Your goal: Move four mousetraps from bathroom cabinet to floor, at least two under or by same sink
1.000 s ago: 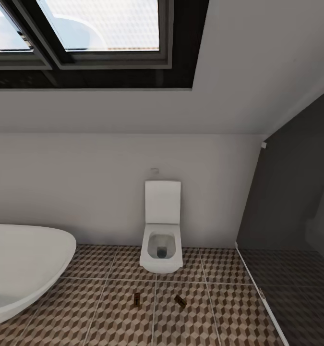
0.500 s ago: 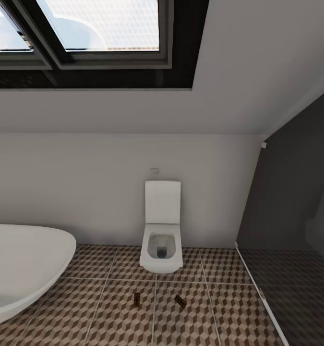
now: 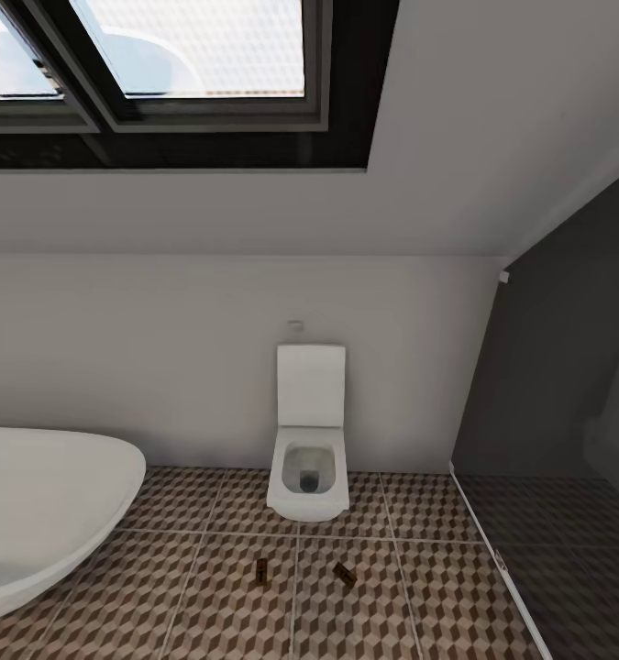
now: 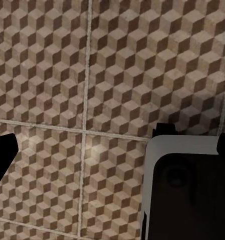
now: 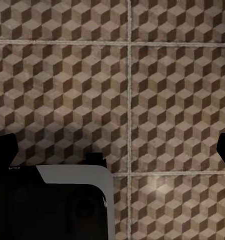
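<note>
Both grippers, left (image 4: 110,145) and right (image 5: 117,150), hang spread and empty over the cube-patterned brown tile floor (image 4: 52,60), two small brown wooden mousetraps (image 3: 261,571) (image 3: 344,574) lie far ahead before the white square toilet (image 3: 309,431), so fetching seems next.

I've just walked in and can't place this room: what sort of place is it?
A bathroom, seemingly under a sloping roof: a white square toilet against the wall, the end of a white bathtub, a skylight overhead, and cube-patterned floor tiles with two small mousetraps lying on them.
</note>
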Controlling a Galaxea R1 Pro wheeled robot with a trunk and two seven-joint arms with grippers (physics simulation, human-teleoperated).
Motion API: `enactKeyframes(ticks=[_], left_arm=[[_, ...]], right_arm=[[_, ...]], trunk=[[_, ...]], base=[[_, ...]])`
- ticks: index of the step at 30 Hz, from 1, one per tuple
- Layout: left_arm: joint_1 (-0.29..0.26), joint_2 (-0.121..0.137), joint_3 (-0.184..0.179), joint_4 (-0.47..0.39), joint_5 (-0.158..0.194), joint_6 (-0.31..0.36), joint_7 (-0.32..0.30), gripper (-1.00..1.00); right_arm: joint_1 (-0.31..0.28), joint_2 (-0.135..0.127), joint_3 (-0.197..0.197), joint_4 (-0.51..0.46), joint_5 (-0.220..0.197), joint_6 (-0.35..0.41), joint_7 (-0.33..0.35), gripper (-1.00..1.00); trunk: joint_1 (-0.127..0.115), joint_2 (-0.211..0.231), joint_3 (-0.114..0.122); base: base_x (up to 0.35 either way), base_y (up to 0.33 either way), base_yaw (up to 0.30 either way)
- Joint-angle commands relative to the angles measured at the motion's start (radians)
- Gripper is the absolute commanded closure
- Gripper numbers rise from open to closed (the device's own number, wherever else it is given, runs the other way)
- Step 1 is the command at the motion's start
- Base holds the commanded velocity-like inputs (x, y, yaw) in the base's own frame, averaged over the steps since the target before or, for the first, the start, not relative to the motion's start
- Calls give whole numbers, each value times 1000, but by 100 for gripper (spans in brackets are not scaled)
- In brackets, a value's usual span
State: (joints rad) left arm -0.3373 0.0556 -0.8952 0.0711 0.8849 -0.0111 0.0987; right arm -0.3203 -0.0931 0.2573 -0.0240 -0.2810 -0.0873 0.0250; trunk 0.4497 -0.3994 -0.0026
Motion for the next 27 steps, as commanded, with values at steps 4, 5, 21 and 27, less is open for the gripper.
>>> enactKeyframes(ticks=[4, 5, 21, 27], left_arm=[[0, 0, -7, 1, 6, -1, 1, -100], [0, 0, -7, 1, 6, -1, 1, -100], [0, 0, -7, 1, 6, -1, 1, -100], [0, 0, -7, 1, 6, -1, 1, -100]], right_arm=[[0, 0, 8, 1, -10, -3, 3, -100], [0, 0, 8, 1, -10, -3, 3, -100], [0, 0, 8, 1, -10, -4, 3, -100], [0, 0, 7, 1, -10, -4, 3, -100]], trunk=[[0, -1, 0], [0, -1, 0], [0, -1, 0], [0, -1, 0]], base=[[0, 0, 0], [0, 0, 0], [0, 0, 0], [0, 0, 0]])
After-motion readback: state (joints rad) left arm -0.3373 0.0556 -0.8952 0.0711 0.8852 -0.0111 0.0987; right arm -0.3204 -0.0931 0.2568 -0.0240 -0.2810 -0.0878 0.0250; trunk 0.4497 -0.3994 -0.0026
